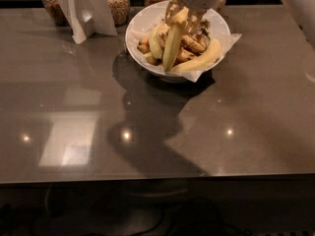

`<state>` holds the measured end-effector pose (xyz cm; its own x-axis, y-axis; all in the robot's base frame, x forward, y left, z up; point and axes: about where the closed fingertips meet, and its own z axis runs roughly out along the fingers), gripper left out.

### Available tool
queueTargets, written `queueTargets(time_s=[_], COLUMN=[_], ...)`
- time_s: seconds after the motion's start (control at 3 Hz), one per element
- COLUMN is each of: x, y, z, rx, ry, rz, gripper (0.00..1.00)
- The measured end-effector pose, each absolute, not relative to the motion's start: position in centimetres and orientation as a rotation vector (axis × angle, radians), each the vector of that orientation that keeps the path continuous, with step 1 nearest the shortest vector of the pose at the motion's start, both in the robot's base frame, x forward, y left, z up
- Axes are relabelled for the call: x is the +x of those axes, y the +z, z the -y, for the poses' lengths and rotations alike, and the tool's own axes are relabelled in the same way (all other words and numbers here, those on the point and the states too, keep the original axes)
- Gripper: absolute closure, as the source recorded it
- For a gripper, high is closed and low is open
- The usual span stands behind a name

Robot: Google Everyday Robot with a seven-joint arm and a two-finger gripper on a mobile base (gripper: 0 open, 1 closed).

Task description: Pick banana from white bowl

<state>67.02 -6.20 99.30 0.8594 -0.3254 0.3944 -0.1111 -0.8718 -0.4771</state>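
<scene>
The white bowl point(137, 29), lined with white paper, stands at the back middle of the dark table. My gripper point(183, 14) reaches down over it from the top edge and is shut on the upper end of the long pale yellow-green banana point(172, 43). The banana hangs steeply tilted, with its lower end down at the bowl's front rim. A curved deeper-yellow banana point(203, 60) lies along the front right of the bowl. Short brown-spotted bananas point(193, 44) lie behind it.
Glass jars of grain point(118, 4) stand along the back edge, with another jar point(52, 6) at the left. A white folded card stand point(86, 9) sits left of the bowl. My white arm point(301, 4) crosses the top right corner. The table's front edge point(157, 177) runs across below.
</scene>
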Motion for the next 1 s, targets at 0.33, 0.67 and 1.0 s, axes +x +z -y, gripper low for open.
queueTargets(time_s=[0.33, 0.67, 1.0], x=[66.1, 64.5, 62.3], y=[101.2, 103.3, 106.0], z=[5.8, 5.6, 5.2], rx=[-2.535, -2.481, -2.444], ry=[-0.593, -0.502, -0.424], rz=[-0.324, -0.316, -0.270], gripper=[1.00, 1.00, 1.00])
